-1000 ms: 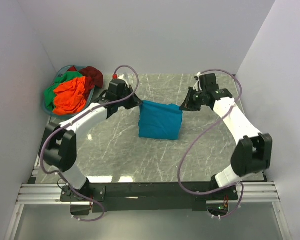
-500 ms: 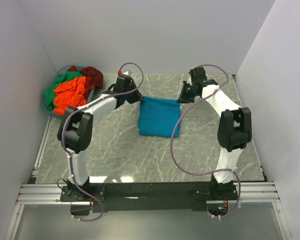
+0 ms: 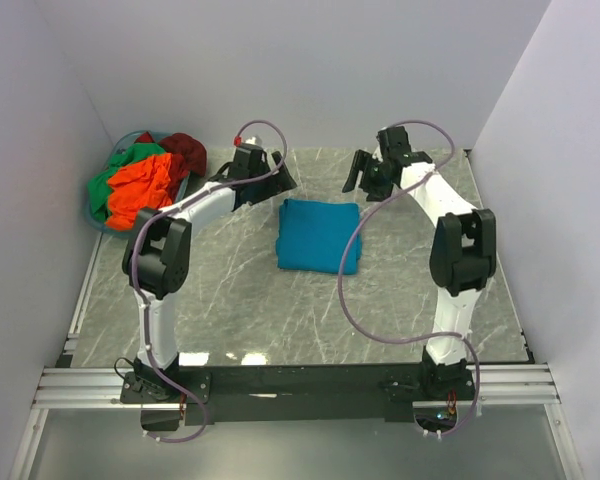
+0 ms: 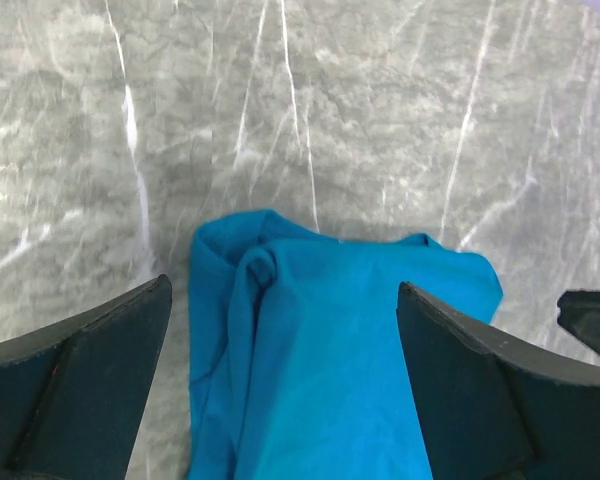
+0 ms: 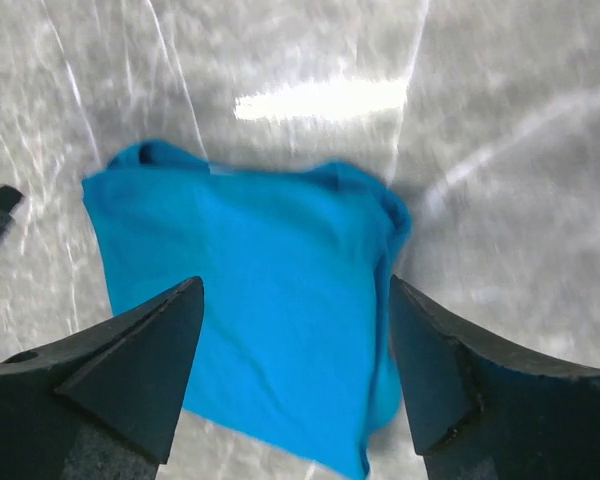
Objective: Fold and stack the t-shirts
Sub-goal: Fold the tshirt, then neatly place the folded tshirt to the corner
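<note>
Folded teal t-shirt (image 3: 318, 236) on the bench (image 3: 230, 300)
Both spread, left pincer (image 3: 276, 178) and right pincer (image 3: 358, 176) hang at its far corners: fold seems done (other t-shirts (image 3: 140, 186) wait in basket (image 3: 97, 222)).

Four t-shirts (image 3: 318, 235), one basket (image 3: 98, 224), two arms (image 3: 205, 205)

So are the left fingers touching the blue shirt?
Apart. The top view shows bare table between the open left fingers and the teal-blue t-shirt lying flat.

Folded teal t-shirt (image 3: 318, 236) on marble table (image 3: 230, 300)
</note>
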